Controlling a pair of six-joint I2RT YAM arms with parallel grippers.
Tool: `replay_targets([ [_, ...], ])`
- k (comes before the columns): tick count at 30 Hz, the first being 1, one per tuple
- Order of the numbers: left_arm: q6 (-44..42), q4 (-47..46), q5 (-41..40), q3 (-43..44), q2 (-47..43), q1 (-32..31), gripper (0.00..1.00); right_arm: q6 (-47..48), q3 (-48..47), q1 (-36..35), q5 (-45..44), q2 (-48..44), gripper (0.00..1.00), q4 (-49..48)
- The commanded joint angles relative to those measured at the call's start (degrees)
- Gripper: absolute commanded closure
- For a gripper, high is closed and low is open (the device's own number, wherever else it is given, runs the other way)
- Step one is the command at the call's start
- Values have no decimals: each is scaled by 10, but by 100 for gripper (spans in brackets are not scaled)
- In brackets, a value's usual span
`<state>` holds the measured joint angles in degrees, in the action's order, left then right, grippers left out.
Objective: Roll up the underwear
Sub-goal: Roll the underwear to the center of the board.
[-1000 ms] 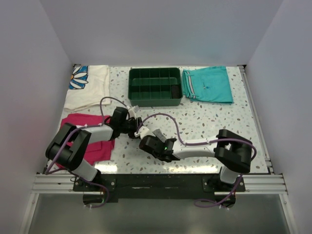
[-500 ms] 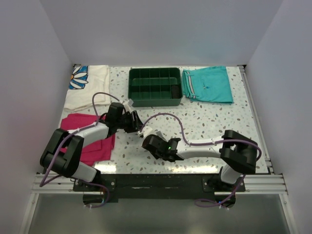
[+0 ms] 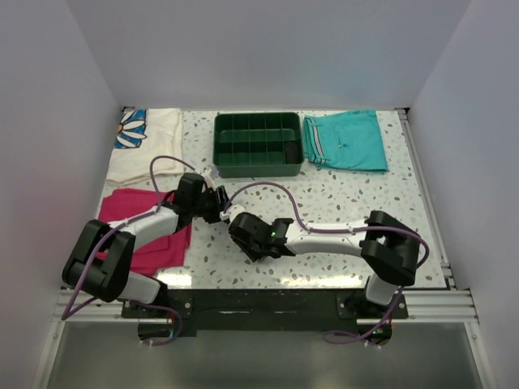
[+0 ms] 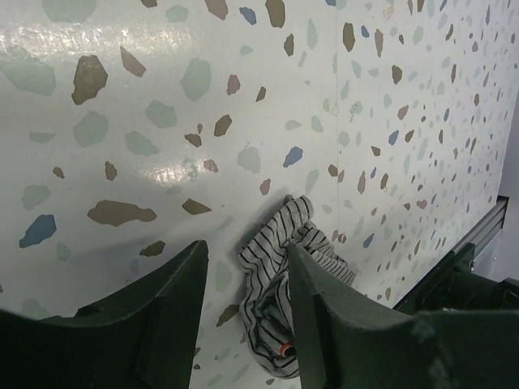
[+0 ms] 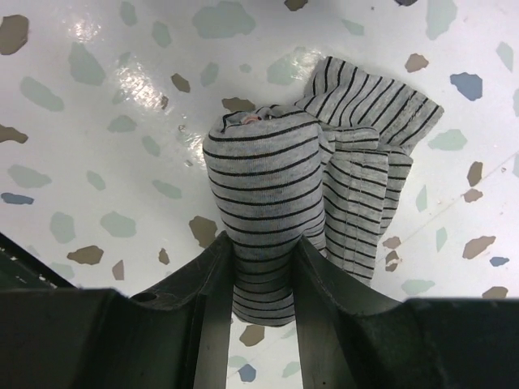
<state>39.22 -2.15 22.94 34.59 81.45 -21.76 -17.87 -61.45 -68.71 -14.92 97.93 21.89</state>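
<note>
The underwear (image 5: 268, 174) is a small grey-and-white striped bundle on the speckled table, partly rolled into a thick tube. My right gripper (image 5: 261, 241) is shut on the near end of that tube, with both fingers pressing into the cloth. In the left wrist view the underwear (image 4: 272, 263) lies crumpled beyond the fingers of my left gripper (image 4: 247, 253). That gripper is open: the cloth stands clear of both fingers. From above, the left gripper (image 3: 216, 203) and right gripper (image 3: 241, 228) nearly meet near the table's front and hide the garment.
A green compartment tray (image 3: 258, 166) stands at the back centre with teal shorts (image 3: 346, 140) to its right. A magenta cloth (image 3: 144, 235) lies under the left arm. A white flowered cloth (image 3: 146, 142) is at the back left. The table's metal edge rail (image 4: 486, 227) shows nearby.
The left gripper's jaws have opened wider and let go of the cloth. The right gripper, still holding the underwear, has shifted left and slightly away, closer to the left gripper.
</note>
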Motion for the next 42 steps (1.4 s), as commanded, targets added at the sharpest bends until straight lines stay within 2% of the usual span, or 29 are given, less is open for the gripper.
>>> replay_targets([
  [1, -17, 0, -11, -5, -21, 5, 51, -30, -20, 3, 36, 0, 100, 23],
  [12, -16, -18, -1, -18, -6, 5, 51, -164, 63, 54, 131, -43, 100, 0],
  [21, -22, -15, 1, -16, -13, 5, 51, -208, 143, 137, 255, -49, 100, -71],
  [27, -19, -19, 4, -19, -15, 5, 51, -205, 190, 195, 307, -29, 100, -111],
  [32, -17, -22, 0, -18, -24, 5, 51, -150, 164, 214, 299, 13, 100, -113],
  [37, -18, -12, -8, -12, -27, 6, 51, -104, 113, 227, 364, 86, 100, -176],
  [42, -14, 1, -24, -16, -46, 11, 51, -60, 42, 228, 358, 151, 100, -146],
])
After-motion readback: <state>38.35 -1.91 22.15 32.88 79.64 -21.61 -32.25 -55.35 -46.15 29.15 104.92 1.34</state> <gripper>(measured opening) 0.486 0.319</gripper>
